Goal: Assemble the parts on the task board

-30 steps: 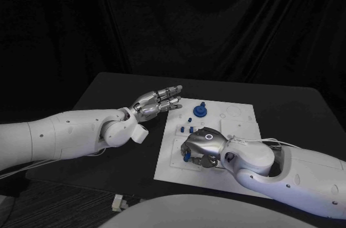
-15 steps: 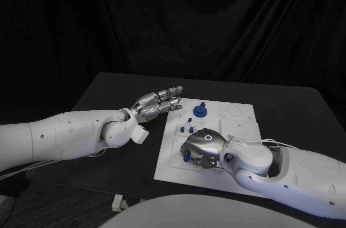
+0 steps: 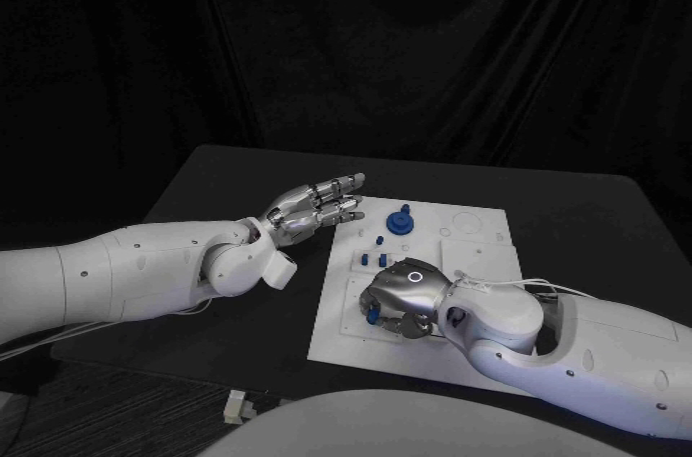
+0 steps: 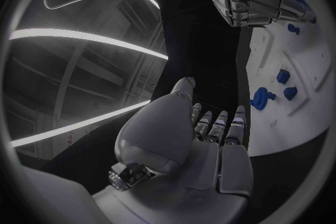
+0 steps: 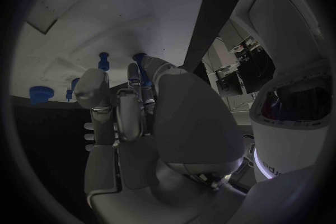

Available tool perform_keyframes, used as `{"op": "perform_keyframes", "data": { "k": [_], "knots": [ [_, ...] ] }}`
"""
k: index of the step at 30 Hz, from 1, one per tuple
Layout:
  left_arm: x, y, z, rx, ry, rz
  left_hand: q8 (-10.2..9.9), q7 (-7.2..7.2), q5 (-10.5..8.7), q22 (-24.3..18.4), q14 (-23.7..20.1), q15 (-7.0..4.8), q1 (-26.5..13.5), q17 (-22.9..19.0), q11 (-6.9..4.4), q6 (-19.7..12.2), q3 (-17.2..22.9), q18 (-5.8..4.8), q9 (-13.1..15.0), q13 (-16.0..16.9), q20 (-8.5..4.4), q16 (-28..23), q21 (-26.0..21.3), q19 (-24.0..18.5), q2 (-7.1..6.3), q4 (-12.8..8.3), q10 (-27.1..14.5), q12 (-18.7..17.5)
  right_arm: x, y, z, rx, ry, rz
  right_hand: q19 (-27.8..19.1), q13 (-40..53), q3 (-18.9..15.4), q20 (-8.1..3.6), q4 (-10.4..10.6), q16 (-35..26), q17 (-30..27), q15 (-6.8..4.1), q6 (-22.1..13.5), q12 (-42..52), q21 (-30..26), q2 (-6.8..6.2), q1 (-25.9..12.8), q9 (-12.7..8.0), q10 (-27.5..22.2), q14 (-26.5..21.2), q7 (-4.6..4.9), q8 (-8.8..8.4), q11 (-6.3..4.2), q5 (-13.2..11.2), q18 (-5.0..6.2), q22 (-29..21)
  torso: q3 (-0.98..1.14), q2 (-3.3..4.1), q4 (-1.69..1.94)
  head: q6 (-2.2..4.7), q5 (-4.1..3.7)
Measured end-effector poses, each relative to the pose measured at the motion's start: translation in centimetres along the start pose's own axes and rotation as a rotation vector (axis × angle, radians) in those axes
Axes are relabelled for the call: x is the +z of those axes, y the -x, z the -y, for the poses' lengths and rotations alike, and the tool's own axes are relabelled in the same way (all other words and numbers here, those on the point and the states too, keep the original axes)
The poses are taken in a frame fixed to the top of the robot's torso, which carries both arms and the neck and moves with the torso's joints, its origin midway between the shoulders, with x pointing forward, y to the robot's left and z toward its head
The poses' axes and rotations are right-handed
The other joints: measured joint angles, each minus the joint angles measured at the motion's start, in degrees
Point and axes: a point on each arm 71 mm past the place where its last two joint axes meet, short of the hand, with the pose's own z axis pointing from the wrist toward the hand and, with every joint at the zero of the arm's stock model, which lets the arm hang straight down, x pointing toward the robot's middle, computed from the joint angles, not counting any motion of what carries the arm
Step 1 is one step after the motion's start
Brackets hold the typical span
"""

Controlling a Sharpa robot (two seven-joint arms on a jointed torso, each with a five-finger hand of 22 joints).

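- The right hand (image 3: 401,295) is down on the near part of the task board (image 3: 476,249), its fingers curled over a small blue part (image 3: 374,316); whether they actually grip it, I cannot tell.
- In the right wrist view, two more blue pieces (image 5: 103,59) stand on the white plate just beyond that hand's fingertips (image 5: 133,70).
- Further out from the right hand, toward the board's far side, stands a larger blue knob (image 3: 400,220), with two small blue pegs (image 3: 379,241) between it and the hand.
- The left hand (image 3: 309,211) hovers just beside the board's far left corner, fingers straight and apart, holding nothing.
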Motion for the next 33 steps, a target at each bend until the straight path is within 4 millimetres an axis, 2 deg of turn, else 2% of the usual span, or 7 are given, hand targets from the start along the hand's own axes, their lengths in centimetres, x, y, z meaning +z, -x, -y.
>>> {"op": "perform_keyframes", "data": {
  "k": [4,7,9,16,27,30,33],
  "knots": [
    [0.0,0.0,0.0,0.0,0.0,0.0,0.0,0.0,0.0,0.0,0.0,0.0,0.0,0.0,0.0,0.0,0.0,0.0,0.0,0.0,0.0,0.0,0.0,0.0,0.0,0.0,0.0,0.0,0.0,-0.1,0.0,-0.001,-0.002,-0.009,-0.7,0.1,0.2,0.07,-0.2,-0.6,-0.5,0.0,-4.1,0.0,-1.1,-0.65,-1.3,-1.2,-1.7,0.0,-0.69,-2.03,0.3,-1.1,0.0,0.0,0.0,0.0,0.0,0.0,-0.02],
    [0.0,0.0,0.0,-0.001,0.001,-0.001,0.0,0.0,0.0,0.0,0.0,0.0,0.0,0.0,0.0,0.0,0.0,0.0,0.0,0.0,0.0,0.0,0.0,0.0,0.0,0.0,0.0,0.0,0.0,-0.1,0.0,-0.002,-0.005,-0.016,-1.2,0.3,0.2,0.18,-0.2,-0.8,-0.9,0.0,-5.7,0.0,-1.9,-0.68,-1.7,-1.7,-2.8,0.0,-1.01,-2.7,0.63,-1.8,0.0,0.0,0.0,0.0,0.01,0.0,-0.02],
    [0.0,0.0,0.0,-0.001,0.001,-0.001,0.0,0.0,0.0,0.0,0.0,0.0,0.0,0.0,0.0,0.0,0.0,0.0,0.0,0.0,0.0,0.0,0.0,0.0,0.0,0.0,0.0,0.0,0.0,-0.2,0.0,-0.002,-0.007,-0.021,-1.4,0.3,0.2,-0.02,-0.2,-0.9,-1.1,0.0,-6.0,0.0,-2.1,-0.81,-1.9,-1.9,-3.3,0.0,-1.2,-2.84,0.68,-1.9,0.93,0.0,0.0,-0.01,0.01,0.0,-0.02],
    [0.0,0.0,0.0,-0.001,0.001,-0.001,0.0,0.0,0.0,0.0,0.0,0.0,0.0,0.0,0.0,0.0,0.0,0.0,0.0,0.0,0.0,0.0,0.0,0.0,0.0,0.0,0.0,0.0,-0.1,-0.3,0.2,-0.004,-0.017,-0.032,-1.8,0.5,0.2,-0.02,-0.1,-1.2,-1.5,0.0,-6.8,0.0,-3.0,-1.19,-2.2,-2.2,-5.0,0.0,-1.61,-3.06,0.92,-2.8,0.91,0.0,0.0,-0.01,0.01,0.0,-0.02],
    [0.0,0.0,-0.1,-0.002,0.002,-0.001,0.0,0.0,0.0,0.0,0.0,0.0,0.0,0.0,0.0,0.0,0.0,0.0,0.0,0.0,0.0,0.0,0.0,0.0,0.0,0.0,0.0,0.0,-0.9,-0.4,0.7,-0.005,-0.038,-0.027,-3.1,1.5,-3.2,0.36,0.6,-1.9,-2.6,0.82,-12.5,1.4,-5.6,-1.57,-3.8,-4.7,-12.6,-0.8,-3.48,-5.32,1.33,-6.7,0.91,0.0,0.01,0.02,0.0,0.0,0.02],
    [-0.1,0.0,-0.1,-0.002,0.003,-0.001,0.0,0.0,0.0,0.0,0.0,0.0,0.0,0.0,0.0,0.0,0.0,0.0,0.0,0.0,0.0,0.0,0.0,0.0,0.0,0.0,0.0,0.0,-1.5,-0.2,1.0,-0.007,-0.045,-0.012,-4.0,1.5,-5.2,0.53,2.0,-2.8,-3.5,0.89,-16.1,1.6,-7.5,-1.59,-3.8,-6.2,-17.1,-1.6,-4.83,-6.51,1.51,-7.7,0.92,0.0,0.01,0.02,0.0,0.0,0.12],
    [-0.1,0.0,-0.1,-0.002,0.003,-0.001,0.0,0.0,0.0,0.0,0.0,0.0,0.0,0.0,0.0,0.0,0.0,0.0,0.0,0.0,0.0,0.0,0.0,0.0,0.0,0.0,0.0,0.0,-2.2,0.4,1.6,-0.017,-0.056,0.013,-4.6,0.6,-8.0,0.7,4.9,-3.5,-4.7,0.87,-23.7,1.3,-9.4,-3.1,-2.3,-8.7,-22.9,-2.4,-7.38,-8.58,1.43,-9.1,1.8,0.0,0.01,0.03,-0.01,0.0,0.16]
  ]
}}
